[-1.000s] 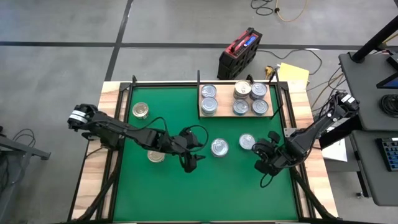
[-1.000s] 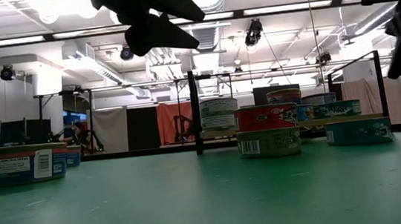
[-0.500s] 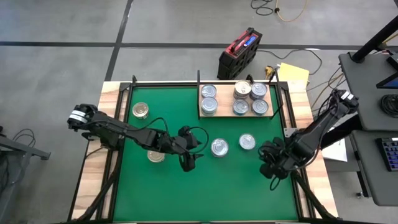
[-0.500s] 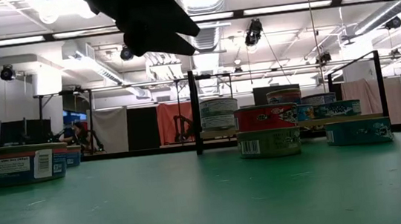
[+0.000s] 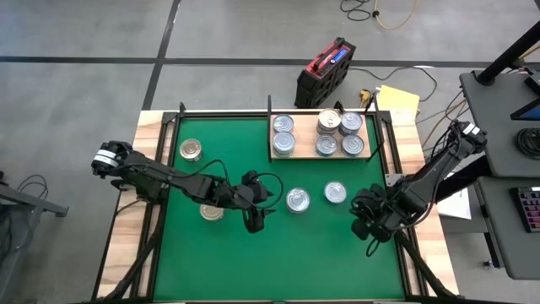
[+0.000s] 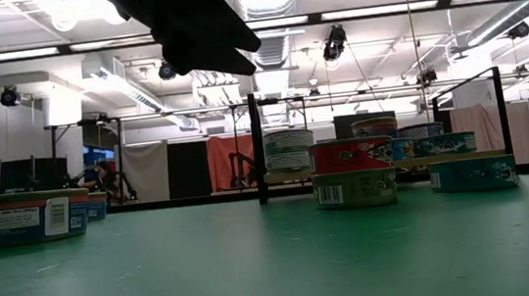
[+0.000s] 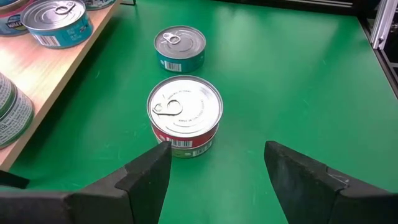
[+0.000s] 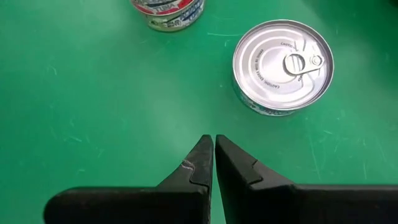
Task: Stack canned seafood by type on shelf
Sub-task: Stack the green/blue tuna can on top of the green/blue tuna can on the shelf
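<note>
High view, items as seen: green mat (image 5: 278, 253) on the tabletop; shelf (image 5: 274, 155) at upper centre of the frame, carrying canned seafood tins (image 5: 283, 143), some of them stacked. Three loose tins lie mid-mat: a red-sided tin (image 5: 297, 200) stacked on a green one and a teal-sided tin (image 5: 336, 193) to their right. A gold-lidded tin (image 5: 191, 150) sits at upper left of the mat; another tin (image 5: 211, 212) lies partly under the left arm. Left tool (image 5: 256, 221) hangs centre-left, just beside the red-sided tin. Right tool (image 5: 362, 228) hangs at the mat's right edge, lower right of the teal-sided tin.

Left wrist view adds what overhead hides: the left tool's (image 7: 214, 171) fingers stand apart, empty, the red-sided tin (image 7: 185, 115) just ahead, apart from them.

Right wrist view adds: right tool (image 8: 214, 146) fingers pressed together, holding nothing, the teal-sided tin (image 8: 283, 65) near but untouched.

Low view also gives side labels: red and teal walls on the tins, both arms above the mat.
</note>
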### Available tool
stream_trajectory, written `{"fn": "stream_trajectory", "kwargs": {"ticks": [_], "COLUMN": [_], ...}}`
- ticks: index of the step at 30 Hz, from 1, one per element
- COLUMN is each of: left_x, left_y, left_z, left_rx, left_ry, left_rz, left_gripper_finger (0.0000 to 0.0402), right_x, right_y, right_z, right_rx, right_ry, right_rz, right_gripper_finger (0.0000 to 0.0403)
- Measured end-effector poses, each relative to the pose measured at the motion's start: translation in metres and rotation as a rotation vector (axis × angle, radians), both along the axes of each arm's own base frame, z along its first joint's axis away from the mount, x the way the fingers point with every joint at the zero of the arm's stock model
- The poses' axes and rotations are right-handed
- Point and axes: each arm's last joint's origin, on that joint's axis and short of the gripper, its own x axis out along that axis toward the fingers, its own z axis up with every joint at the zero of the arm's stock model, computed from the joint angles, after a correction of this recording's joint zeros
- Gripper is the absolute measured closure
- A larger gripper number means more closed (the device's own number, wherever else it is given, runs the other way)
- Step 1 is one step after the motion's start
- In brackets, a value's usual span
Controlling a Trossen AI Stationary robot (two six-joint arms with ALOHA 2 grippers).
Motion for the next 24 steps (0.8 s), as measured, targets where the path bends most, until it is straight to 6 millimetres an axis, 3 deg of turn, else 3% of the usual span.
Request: {"fn": "stream_trajectory", "kwargs": {"ticks": [13, 24], "left_x": [-0.0018, -0.0007], "left_y": [-0.0007, 0.0004], "left_z": [-0.0039, -0.0020], "left_rx": [-0.018, 0.033], "left_ry": [0.010, -0.019], "left_rz": [0.011, 0.032], "left_gripper_finger": [0.0159, 0.0159], "right_x": [0.0015, 0.0041], "right_y": [-0.0020, -0.0092], "right_z": [-0.0006, -0.0045], "right_rx": [-0.082, -0.356], "right_ry": [-0.057, -0.237], "right_rz": [-0.023, -0.098], "right_gripper_finger": [0.0394, 0.0394]}}
